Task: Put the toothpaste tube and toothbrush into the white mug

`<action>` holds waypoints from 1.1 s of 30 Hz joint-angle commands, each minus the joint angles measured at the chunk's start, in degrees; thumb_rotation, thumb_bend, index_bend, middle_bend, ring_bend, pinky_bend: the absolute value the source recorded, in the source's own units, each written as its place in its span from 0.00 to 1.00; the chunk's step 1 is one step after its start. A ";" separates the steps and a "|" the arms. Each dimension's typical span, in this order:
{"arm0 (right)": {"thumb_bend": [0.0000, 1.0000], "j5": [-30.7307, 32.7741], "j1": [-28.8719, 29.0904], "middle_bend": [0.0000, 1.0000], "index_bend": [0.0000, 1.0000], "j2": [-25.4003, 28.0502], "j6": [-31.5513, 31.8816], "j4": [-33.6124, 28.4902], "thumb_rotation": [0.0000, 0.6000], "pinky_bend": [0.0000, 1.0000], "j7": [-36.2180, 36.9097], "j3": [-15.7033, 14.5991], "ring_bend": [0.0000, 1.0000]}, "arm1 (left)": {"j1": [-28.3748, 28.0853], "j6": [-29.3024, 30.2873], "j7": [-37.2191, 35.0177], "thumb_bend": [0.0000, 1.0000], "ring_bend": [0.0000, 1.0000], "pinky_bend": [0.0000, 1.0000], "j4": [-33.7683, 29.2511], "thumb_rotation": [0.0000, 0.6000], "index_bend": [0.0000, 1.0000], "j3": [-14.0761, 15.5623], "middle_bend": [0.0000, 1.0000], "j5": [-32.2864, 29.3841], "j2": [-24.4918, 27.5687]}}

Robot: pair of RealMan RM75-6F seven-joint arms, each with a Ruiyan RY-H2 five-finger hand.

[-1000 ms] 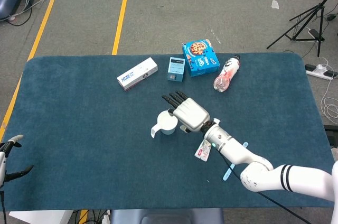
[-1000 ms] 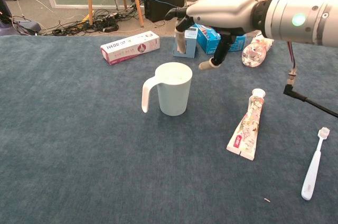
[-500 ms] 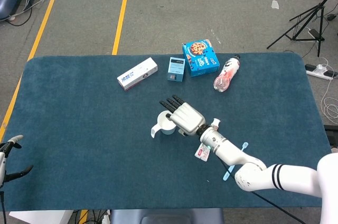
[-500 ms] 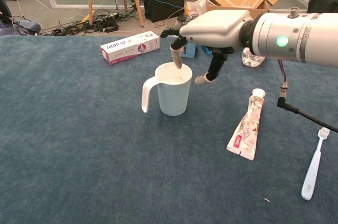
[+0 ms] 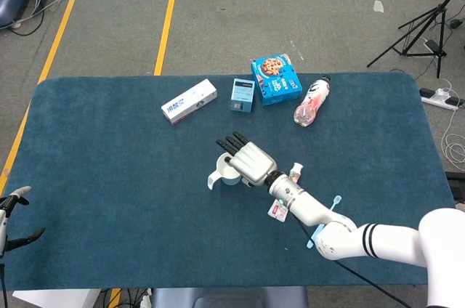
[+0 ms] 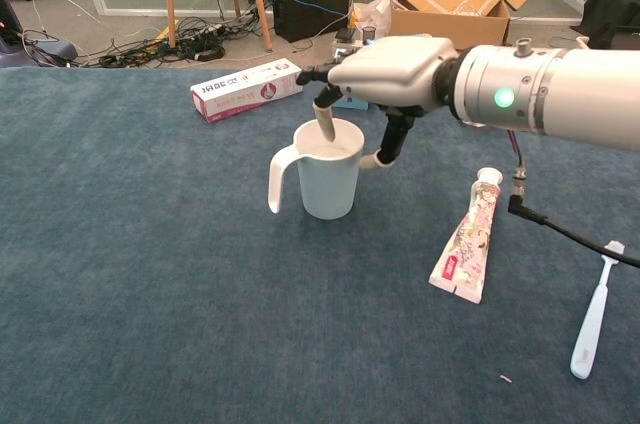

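At the far left edge of the head view, the left hand point(image 5: 13, 210) shows only partly, over the blue tabletop point(image 5: 109, 177); whether its fingers are released or clenched I cannot tell, and the chest view does not show it at all.

Further right, a long white box point(image 6: 247, 89) lies near the tabletop's back edge. The white mug point(image 6: 325, 170) stands upright near the middle, its handle pointing left. The right hand point(image 6: 385, 60) hovers over the mug's right side, palm down, holding nothing. Its fingers point(image 6: 326, 116) are spread and released: in the chest view one reaches down to the rim at the mug's mouth, another hangs just beside the mug's right wall, though contact is not clear. The head view shows only the back of the hand point(image 5: 249, 161) covering part of the mug point(image 5: 227, 171).

Behind it sit a small blue box point(image 5: 243, 94), a blue biscuit box point(image 5: 276, 80) and a bottle point(image 5: 312, 101) lying on its side.

Right of the mug, apart from the fingers, the toothpaste tube point(image 6: 468, 240) lies flat, cap away from the robot; in the head view the forearm hides most of it. Further right, the toothbrush point(image 6: 594, 312) lies flat on the tabletop, head away from the robot, well apart from the hand.
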 commanded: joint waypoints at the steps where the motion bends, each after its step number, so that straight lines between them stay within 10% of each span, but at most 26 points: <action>1: 0.17 0.65 0.43 0.00 0.42 -0.68 -0.41 0.80 1.00 0.07 -0.01 -0.06 0.00 | 0.06 0.06 -0.18 0.00 0.33 0.26 0.08 1.00 0.21 -0.07 0.40 -0.09 0.03; 33: 0.34 5.10 2.60 0.00 0.56 -2.48 -1.19 3.30 1.00 0.07 -0.81 -1.36 0.00 | 0.38 -1.62 1.00 0.00 0.33 0.28 -1.99 1.00 0.31 -0.86 0.40 -3.95 1.70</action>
